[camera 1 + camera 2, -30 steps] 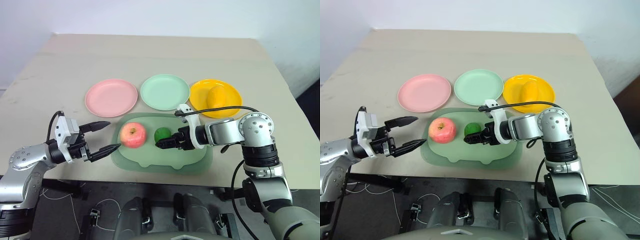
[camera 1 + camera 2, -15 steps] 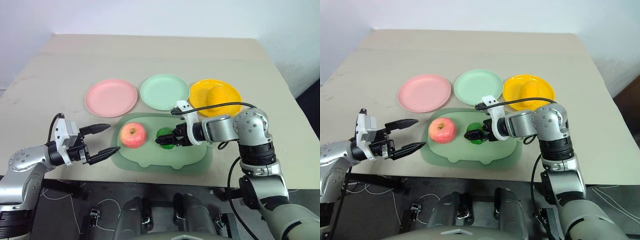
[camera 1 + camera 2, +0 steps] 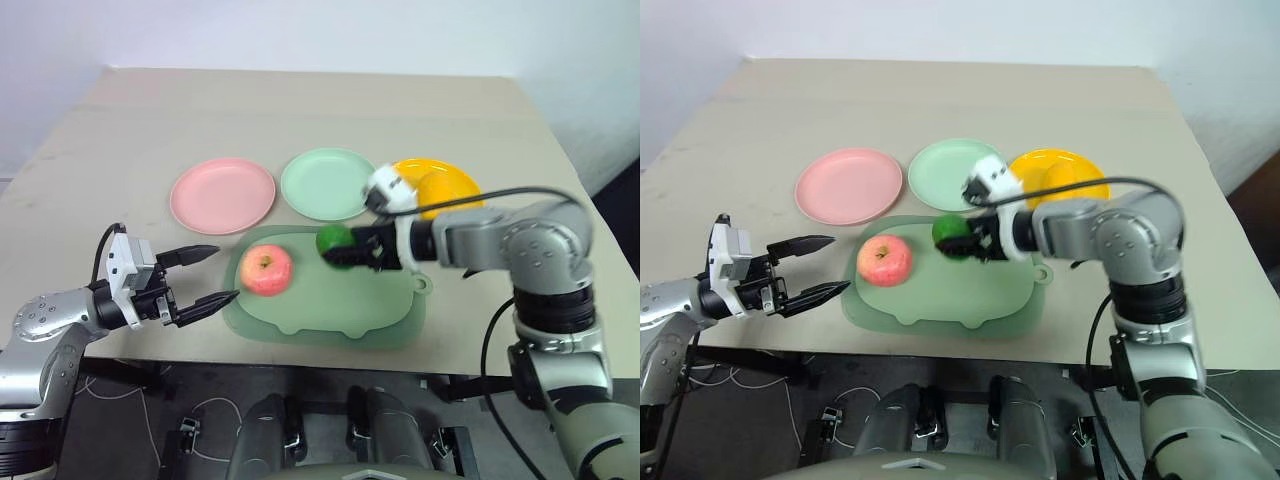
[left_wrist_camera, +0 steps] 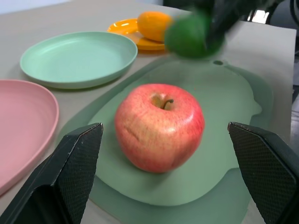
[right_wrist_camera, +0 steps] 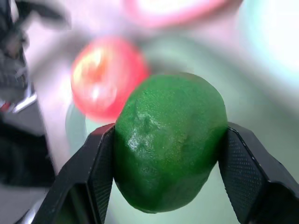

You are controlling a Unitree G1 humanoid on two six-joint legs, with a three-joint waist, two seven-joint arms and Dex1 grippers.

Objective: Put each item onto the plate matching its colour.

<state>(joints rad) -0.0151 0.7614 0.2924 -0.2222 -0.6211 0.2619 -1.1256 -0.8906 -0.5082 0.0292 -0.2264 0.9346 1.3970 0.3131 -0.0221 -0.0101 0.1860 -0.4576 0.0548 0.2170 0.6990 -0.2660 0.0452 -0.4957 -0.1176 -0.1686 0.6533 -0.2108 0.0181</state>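
My right gripper (image 3: 345, 247) is shut on the dark green fruit (image 3: 333, 241) and holds it in the air above the pale-green tray (image 3: 330, 310), close to the mint green plate (image 3: 328, 183). The fruit (image 5: 170, 140) sits squeezed between both pads. The pink-red apple (image 3: 265, 270) rests on the tray's left part. The yellow-orange mango (image 4: 154, 24) lies on the yellow-orange plate (image 3: 455, 181). The pale pink plate (image 3: 222, 195) holds nothing. My left gripper (image 3: 205, 277) stands open and level at the tray's left edge, pointing at the apple (image 4: 159, 126).
The three plates stand in a row behind the tray on a beige table (image 3: 300, 110). The table's front edge runs just below the tray. A black cable loops over my right forearm (image 3: 480, 235).
My right gripper closed on the green fruit and lifted it off the tray, up and toward the green plate. The left gripper stayed where it was.
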